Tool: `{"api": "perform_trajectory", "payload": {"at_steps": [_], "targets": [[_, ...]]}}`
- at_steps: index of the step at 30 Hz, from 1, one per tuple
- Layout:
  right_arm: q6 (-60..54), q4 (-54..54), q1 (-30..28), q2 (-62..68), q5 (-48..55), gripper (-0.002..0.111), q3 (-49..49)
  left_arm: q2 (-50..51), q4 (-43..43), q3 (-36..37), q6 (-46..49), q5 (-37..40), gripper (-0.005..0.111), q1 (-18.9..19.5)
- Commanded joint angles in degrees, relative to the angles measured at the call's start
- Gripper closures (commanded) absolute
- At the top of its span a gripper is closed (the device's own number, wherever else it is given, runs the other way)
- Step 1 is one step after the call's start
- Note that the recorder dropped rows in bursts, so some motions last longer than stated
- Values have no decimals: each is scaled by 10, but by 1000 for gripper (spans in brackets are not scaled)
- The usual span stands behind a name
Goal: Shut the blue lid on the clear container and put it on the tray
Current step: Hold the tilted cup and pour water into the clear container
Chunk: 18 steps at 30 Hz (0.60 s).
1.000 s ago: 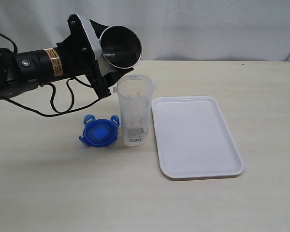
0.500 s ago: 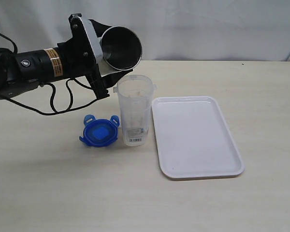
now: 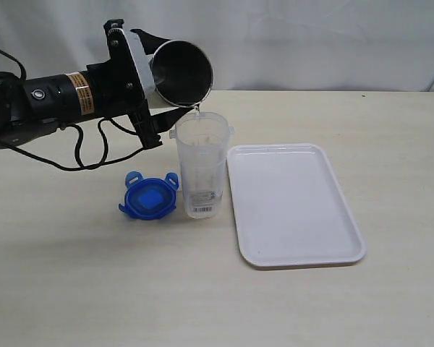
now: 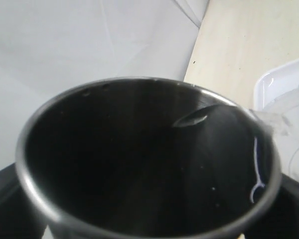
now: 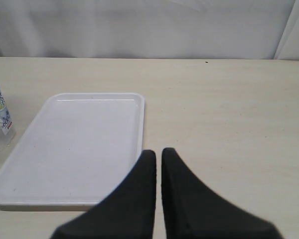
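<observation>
1. Task objects. The clear container [image 3: 200, 163] stood upright and uncapped on the table [image 3: 94, 289], just beside one long edge of the tray [image 3: 293, 206]. I could not tell whether the two touched. The blue lid [image 3: 149, 197] lay flat on the table just beside the container, on the side away from the tray, with its flaps splayed outward. The tray held nothing.

2. Left arm. The left gripper [image 3: 150, 76] was clamped around a steel cup [image 3: 179, 72], which was tipped steeply with its lip just above the container's mouth. A thin stream of water [image 3: 197, 110] ran from the lip into the container.

3. Right arm. The right gripper [image 5: 157, 159] was out of the exterior view. Its wrist view showed the jaws closed with nothing between them, hovering over bare table near the tray.

4. Step in hand. I judged this to be a pour that comes before lidding.
- Centre the cup's lip over the mouth and tilt slowly, so the stream stays thin and does not run down the outside wall.
- Avoid contact between the cup and the rim. The container is tall and narrow and would probably tip easily.
- Stop well short of the brim so the lid can seat.
- Level the cup before moving it away, and route it clear of the lid.
</observation>
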Motion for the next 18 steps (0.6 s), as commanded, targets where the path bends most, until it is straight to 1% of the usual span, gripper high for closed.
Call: {"api": "perform_trajectory", "payload": {"at_steps": [1, 18], "targets": [[-3, 0, -4, -3, 1, 104, 1, -12, -14, -11, 29, -41, 107, -2], [-3, 0, -4, -3, 1, 104, 1, -12, -44, -11, 70, -30, 107, -2]]}}
